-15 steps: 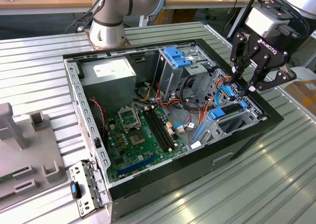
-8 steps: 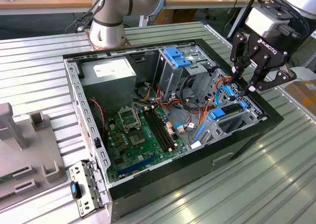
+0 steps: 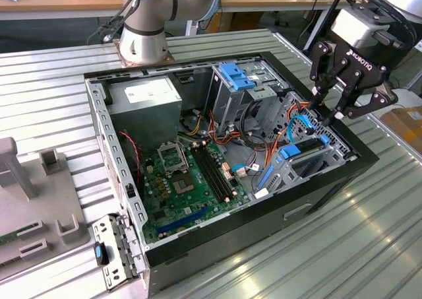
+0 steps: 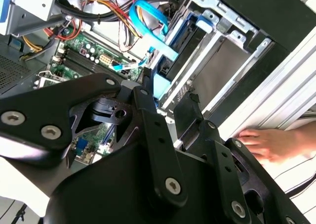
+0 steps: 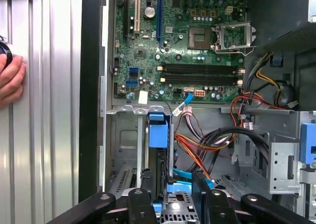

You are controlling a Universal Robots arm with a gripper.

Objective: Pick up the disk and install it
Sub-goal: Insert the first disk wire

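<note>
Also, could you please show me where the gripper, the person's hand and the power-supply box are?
gripper (image 3: pixel 326 111): exterior view, its lower end.
person's hand (image 4: pixel 275 144): second wrist view, middle of the hand.
power-supply box (image 3: pixel 148 94): exterior view, its white label.

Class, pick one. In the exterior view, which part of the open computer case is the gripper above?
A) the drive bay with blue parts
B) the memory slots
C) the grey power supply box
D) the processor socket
A: the gripper hangs over the drive bay at the exterior view's right end of the computer case.
</note>
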